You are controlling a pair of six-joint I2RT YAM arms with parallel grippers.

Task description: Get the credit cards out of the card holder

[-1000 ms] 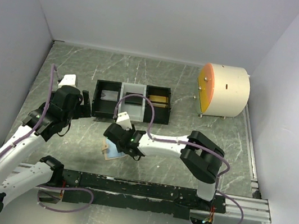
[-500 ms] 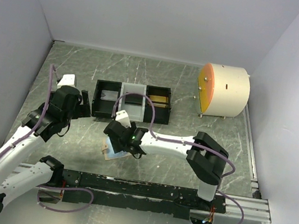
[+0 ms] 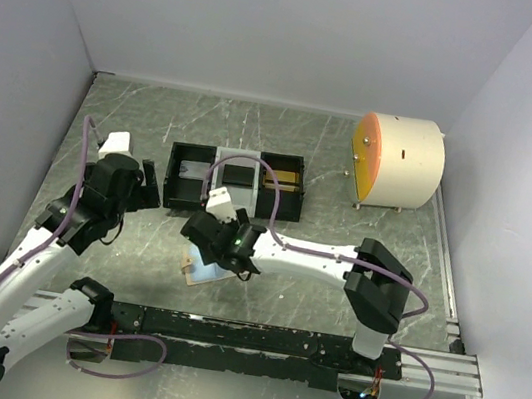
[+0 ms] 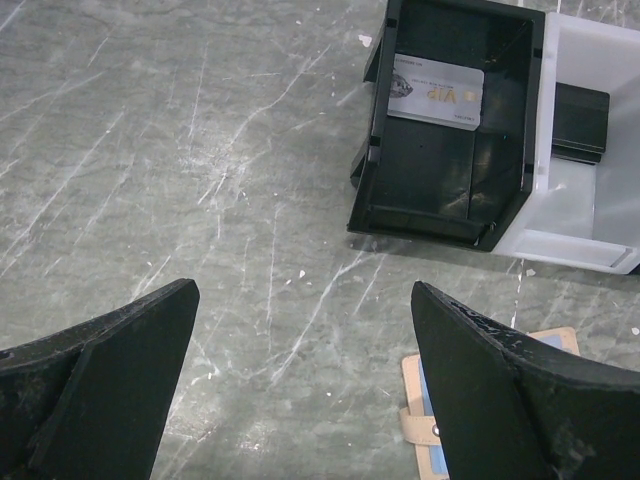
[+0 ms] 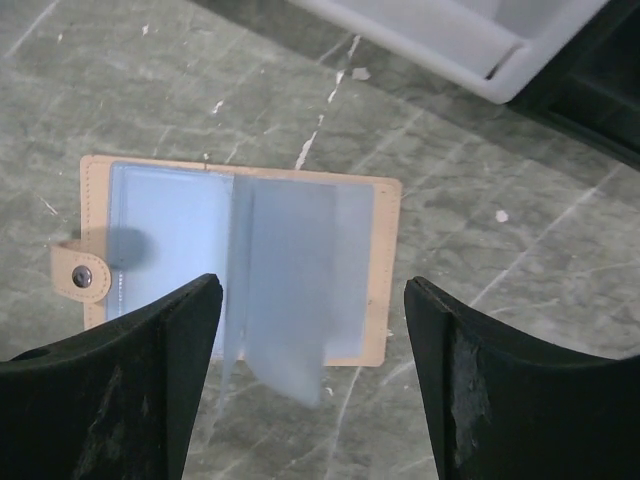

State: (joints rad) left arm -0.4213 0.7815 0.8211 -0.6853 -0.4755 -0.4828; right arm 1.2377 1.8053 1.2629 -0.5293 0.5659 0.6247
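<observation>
On the grey marbled worktop (image 3: 335, 150), the biggest thing is a white drum (image 3: 398, 163) with an orange face, at the far right. Left of it sits a three-compartment tray (image 4: 425, 223) (black, white, black). The left pincer (image 4: 303, 290) hangs spread over bare stone near the tray's left end, holding nothing. The right pincer (image 5: 310, 283), fingers apart and empty, hovers just above the card holder (image 5: 230, 270), which lies open in front of the tray, pale blue inside up, one translucent leaf lifted at the fold. A silver-grey credit card (image 4: 435, 92) lies in the tray's left compartment, a black card (image 4: 580, 122) in the middle, a gold card (image 3: 283, 175) in the right.
</observation>
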